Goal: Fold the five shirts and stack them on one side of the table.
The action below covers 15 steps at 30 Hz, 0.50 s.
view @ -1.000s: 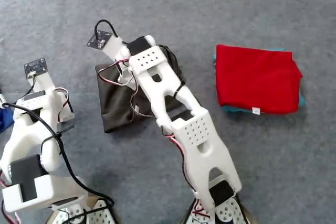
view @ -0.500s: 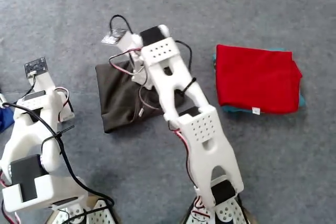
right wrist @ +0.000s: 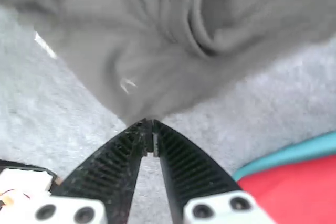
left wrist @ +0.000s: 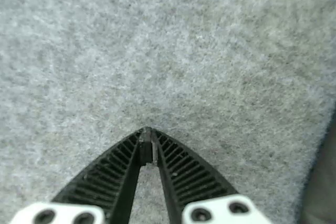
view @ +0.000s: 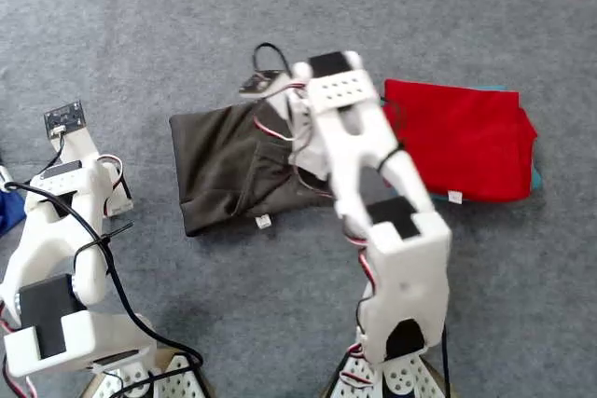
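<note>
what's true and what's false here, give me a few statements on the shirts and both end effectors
The red shirt lies on a teal shirt. True.
The left end effector holds the dark shirt. False: it is shut over bare table, holding nothing.
The right end effector is shut and holds nothing. True.
The dark shirt sits on top of the red shirt. False: it lies on the table beside it.
</note>
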{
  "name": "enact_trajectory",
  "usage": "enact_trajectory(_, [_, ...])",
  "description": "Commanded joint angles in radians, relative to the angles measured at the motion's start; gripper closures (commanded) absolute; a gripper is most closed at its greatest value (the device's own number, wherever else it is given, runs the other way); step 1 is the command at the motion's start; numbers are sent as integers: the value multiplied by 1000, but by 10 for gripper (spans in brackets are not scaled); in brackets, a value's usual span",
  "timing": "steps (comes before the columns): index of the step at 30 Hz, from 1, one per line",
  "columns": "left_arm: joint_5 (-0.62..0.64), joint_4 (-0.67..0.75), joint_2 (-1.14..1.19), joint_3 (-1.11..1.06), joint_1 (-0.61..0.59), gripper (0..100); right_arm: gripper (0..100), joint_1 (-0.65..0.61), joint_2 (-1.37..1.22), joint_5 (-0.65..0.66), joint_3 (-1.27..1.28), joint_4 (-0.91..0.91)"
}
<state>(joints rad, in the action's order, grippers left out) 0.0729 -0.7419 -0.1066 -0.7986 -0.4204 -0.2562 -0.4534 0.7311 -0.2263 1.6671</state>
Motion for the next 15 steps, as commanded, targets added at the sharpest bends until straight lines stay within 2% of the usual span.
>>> enact_trajectory(1, [3, 14, -32, 22, 15, 971, 984, 34, 107, 23, 73, -92])
enact_trajectory(5, [3, 12, -32, 30, 15, 971, 984, -35, 137, 8, 10, -140])
enact_trajectory(10, [3, 12, -32, 30, 15, 971, 984, -94, 139, -226, -209, -219])
enact_trajectory(15, [3, 12, -32, 30, 16, 971, 983, -166, 12, -276, -292, -350])
